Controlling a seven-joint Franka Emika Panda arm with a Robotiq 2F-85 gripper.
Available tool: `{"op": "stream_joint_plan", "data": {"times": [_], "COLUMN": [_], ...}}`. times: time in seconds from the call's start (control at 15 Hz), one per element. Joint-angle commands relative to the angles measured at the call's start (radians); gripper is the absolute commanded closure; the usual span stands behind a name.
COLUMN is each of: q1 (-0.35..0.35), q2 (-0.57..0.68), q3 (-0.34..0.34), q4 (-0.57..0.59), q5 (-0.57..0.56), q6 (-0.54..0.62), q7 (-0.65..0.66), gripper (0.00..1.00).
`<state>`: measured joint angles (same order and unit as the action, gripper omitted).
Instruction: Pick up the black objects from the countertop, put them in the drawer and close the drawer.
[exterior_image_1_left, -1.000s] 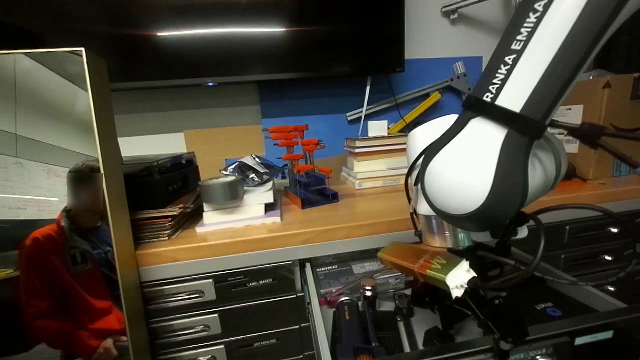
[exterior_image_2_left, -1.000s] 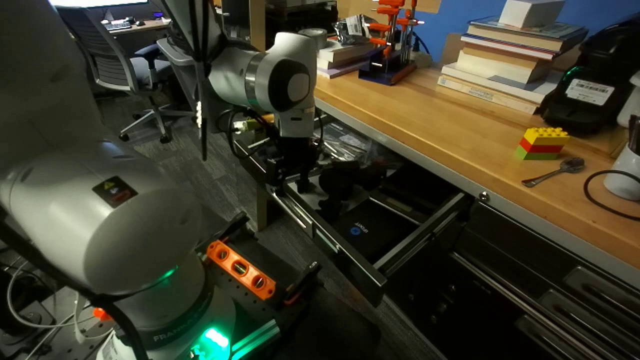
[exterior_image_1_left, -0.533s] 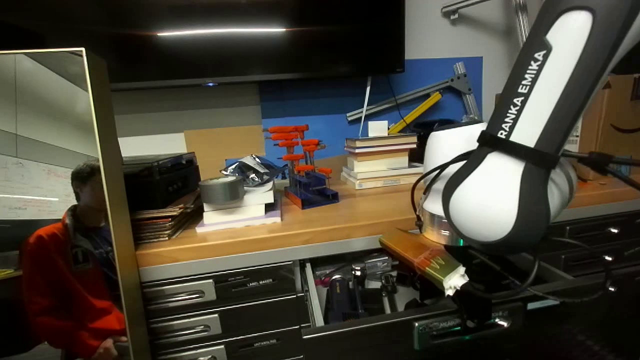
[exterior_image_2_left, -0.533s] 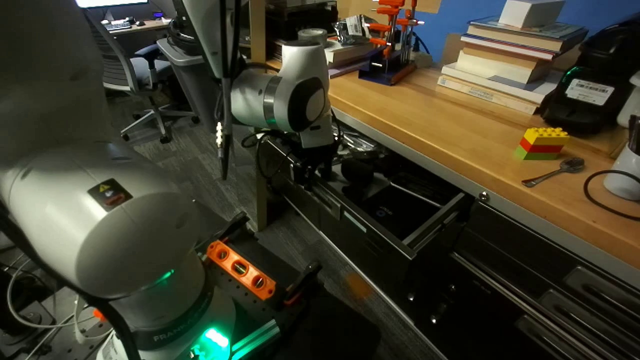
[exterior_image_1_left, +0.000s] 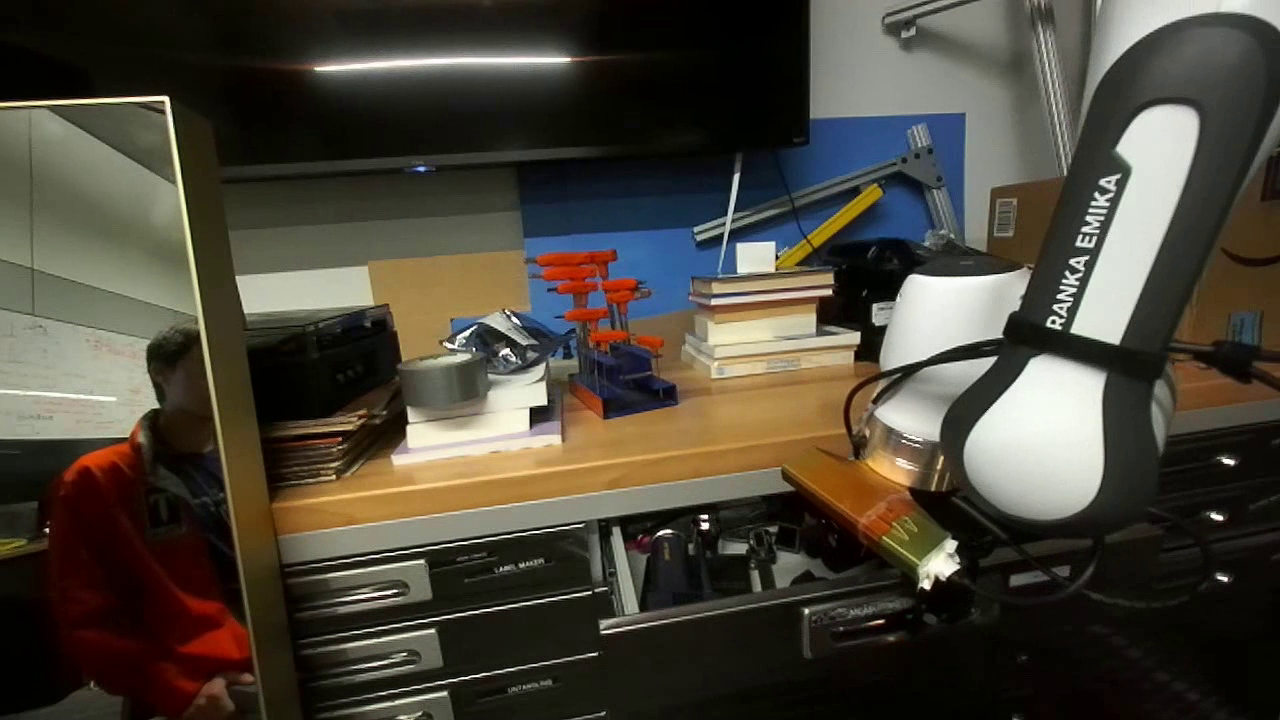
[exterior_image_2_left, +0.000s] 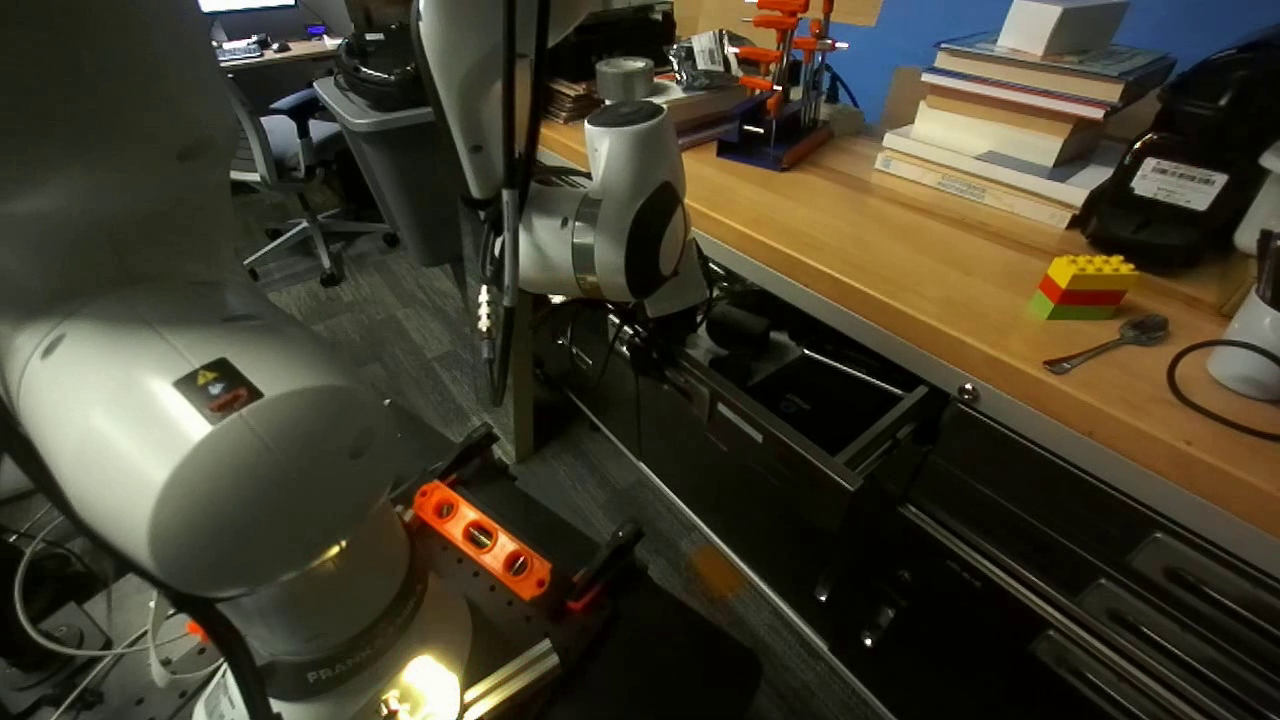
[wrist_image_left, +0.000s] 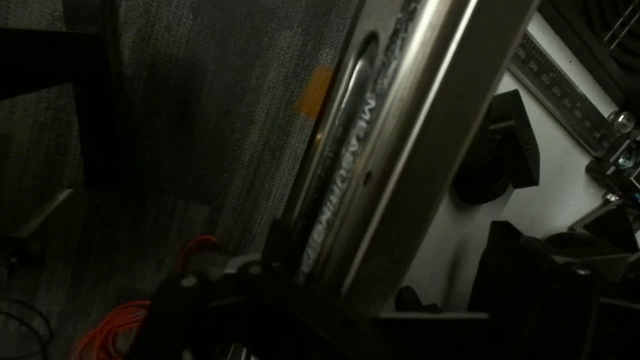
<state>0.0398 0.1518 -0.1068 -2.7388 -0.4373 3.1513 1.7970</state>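
The drawer (exterior_image_1_left: 700, 650) is partly pulled out below the wooden countertop (exterior_image_1_left: 740, 410). In an exterior view its side wall (exterior_image_2_left: 890, 428) and dark interior show. My gripper (wrist_image_left: 390, 235) is open and straddles the drawer's front panel. In the wrist view one finger is outside the handle strip and the other is over the drawer's inside. A gap shows between the inner finger and the panel. In an exterior view the gripper (exterior_image_2_left: 655, 345) is dark at the drawer's front. A black object (wrist_image_left: 520, 145) lies inside the drawer; black items (exterior_image_2_left: 738, 328) also show there in an exterior view.
A red rack of hex keys (exterior_image_1_left: 615, 340), book stacks (exterior_image_1_left: 765, 325) and tape (exterior_image_1_left: 443, 380) stand on the countertop. A toy brick stack (exterior_image_2_left: 1085, 288) and a spoon (exterior_image_2_left: 1110, 343) lie there too. Tools (exterior_image_1_left: 670, 570) lie in the drawer. Closed drawers (exterior_image_1_left: 440, 650) stand beside it.
The drawer has slid inward toward the cabinet, and my gripper has moved with its front panel. The arm has shifted toward the countertop. The base light turned from green to yellowish white.
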Motion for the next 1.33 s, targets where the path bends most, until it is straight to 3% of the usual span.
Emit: {"op": "stream_joint_plan", "data": {"times": [0.0, 0.4, 0.67, 0.8, 0.93, 1.0, 1.07, 1.27], "q1": [0.048, 0.191, 0.268, 0.28, 0.299, 0.32, 0.213, 0.199], "q2": [0.025, -0.064, -0.176, -0.249, -0.308, -0.329, -0.343, -0.379], "q3": [-0.07, -0.195, -0.223, -0.188, -0.148, -0.131, 0.008, 0.124], "q4": [0.044, 0.072, 0.101, 0.103, 0.092, 0.083, 0.078, 0.084], "q5": [-0.06, -0.141, -0.306, -0.378, -0.371, -0.293, -0.206, -0.002], "q6": [0.059, -0.07, -0.256, -0.364, -0.486, -0.561, -0.618, -0.851], "q7": [0.005, 0.041, 0.159, 0.232, 0.242, 0.183, 0.128, 0.007], "gripper": [0.0, 0.0, 0.0, 0.0, 0.0, 0.0, 0.0, 0.0]}}
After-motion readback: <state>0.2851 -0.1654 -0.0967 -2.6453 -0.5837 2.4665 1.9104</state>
